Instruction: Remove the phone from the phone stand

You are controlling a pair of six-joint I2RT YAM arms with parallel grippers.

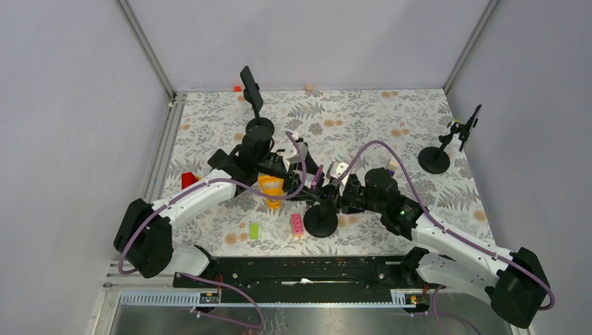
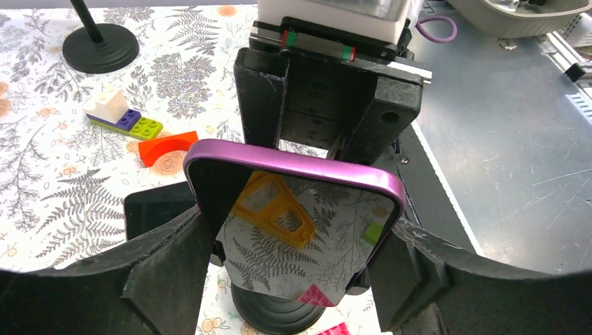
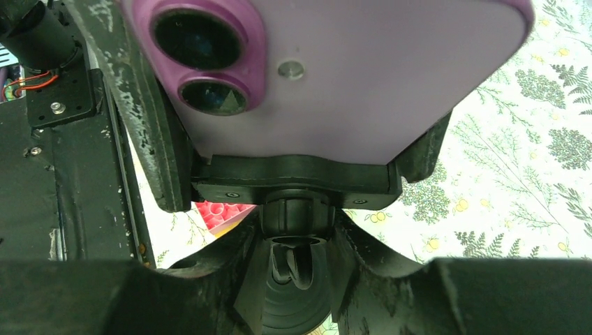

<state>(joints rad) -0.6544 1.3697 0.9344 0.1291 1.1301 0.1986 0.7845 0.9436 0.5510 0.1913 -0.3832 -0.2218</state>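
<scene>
The purple phone (image 2: 293, 209) sits in the cradle of the phone stand (image 1: 321, 221), whose round base stands toward 6 o'clock of the middle of the worktop (image 1: 391, 112). The left fingers (image 2: 174, 272) grip the phone's two side edges. The right fingers (image 3: 377, 279) are clamped on the stand's neck just under the cradle.

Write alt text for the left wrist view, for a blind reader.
A purple-edged phone with a mirror-like screen stands between the black fingers of the left end effector, which touch its sides. The base of the phone stand shows below; toy bricks lie on the fern-patterned table behind.
</scene>
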